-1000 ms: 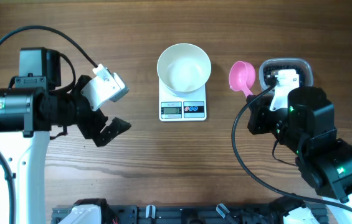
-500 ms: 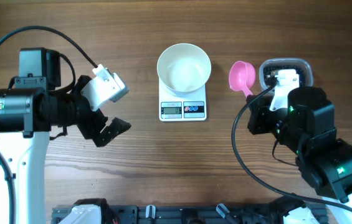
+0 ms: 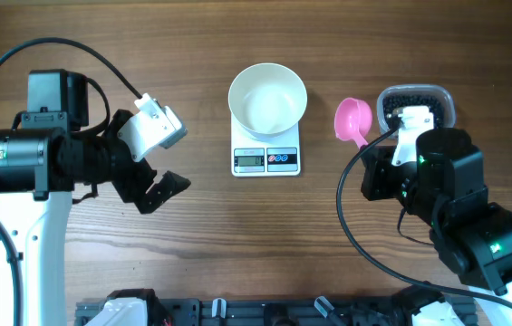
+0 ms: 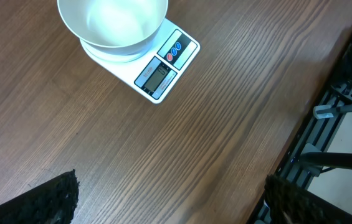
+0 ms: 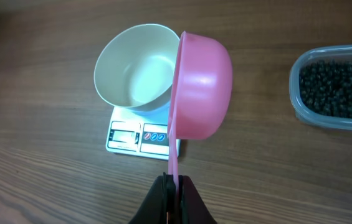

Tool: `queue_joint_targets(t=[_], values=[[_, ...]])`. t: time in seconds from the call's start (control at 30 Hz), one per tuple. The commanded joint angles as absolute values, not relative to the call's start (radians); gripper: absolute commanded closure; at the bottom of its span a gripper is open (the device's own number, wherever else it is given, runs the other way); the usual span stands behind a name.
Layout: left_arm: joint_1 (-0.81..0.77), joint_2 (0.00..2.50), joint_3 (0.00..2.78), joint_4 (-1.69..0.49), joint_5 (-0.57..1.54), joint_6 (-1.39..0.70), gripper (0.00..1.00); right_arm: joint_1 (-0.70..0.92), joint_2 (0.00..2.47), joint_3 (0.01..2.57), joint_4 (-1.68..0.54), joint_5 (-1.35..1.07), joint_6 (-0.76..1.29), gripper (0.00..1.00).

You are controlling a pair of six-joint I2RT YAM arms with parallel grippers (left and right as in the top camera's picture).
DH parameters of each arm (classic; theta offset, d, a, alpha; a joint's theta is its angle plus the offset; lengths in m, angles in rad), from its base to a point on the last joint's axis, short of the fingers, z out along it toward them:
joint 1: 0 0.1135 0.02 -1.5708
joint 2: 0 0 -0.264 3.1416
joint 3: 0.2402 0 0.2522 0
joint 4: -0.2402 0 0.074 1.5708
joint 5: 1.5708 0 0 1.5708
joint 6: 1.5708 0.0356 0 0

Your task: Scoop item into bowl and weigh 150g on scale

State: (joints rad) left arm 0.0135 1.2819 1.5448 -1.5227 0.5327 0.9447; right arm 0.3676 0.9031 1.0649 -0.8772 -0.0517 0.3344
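The white bowl (image 3: 267,98) sits on the small white scale (image 3: 266,159) at the table's middle, and it looks bare inside (image 5: 135,68). The item, tiny black beads (image 5: 337,87), fills a clear tub (image 3: 416,98) at the right. My right gripper (image 5: 173,186) is shut on the handle of a pink scoop (image 5: 204,87). The scoop is turned on edge between scale and tub, its cup's outside facing the wrist camera. My left gripper (image 4: 176,208) stands wide open over bare wood left of the scale (image 4: 163,68), holding nothing.
A black rail with cables (image 4: 325,124) runs along the table's front edge. The right arm's body (image 3: 446,190) covers the wood in front of the tub. Bare wooden table (image 3: 265,235) lies between the two arms.
The pink scoop has shifted slightly toward the front with the right gripper. The left arm has not moved.
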Motion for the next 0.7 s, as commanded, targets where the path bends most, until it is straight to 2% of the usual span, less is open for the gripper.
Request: queue_joint_targets(t=[0.0, 0.2, 0.67], values=[[0.019, 1.267, 1.559, -1.524, 0.540, 0.954, 0.00, 0.365, 0.898, 1.079, -0.883, -0.042, 0.323, 0.96], [0.019, 1.267, 1.559, -1.524, 0.540, 0.954, 0.00, 0.365, 0.898, 1.079, -0.951, -0.026, 0.371, 0.96], [0.019, 1.267, 1.559, -1.524, 0.540, 0.954, 0.00, 0.365, 0.899, 1.079, -0.867, 0.139, 0.347, 0.96]])
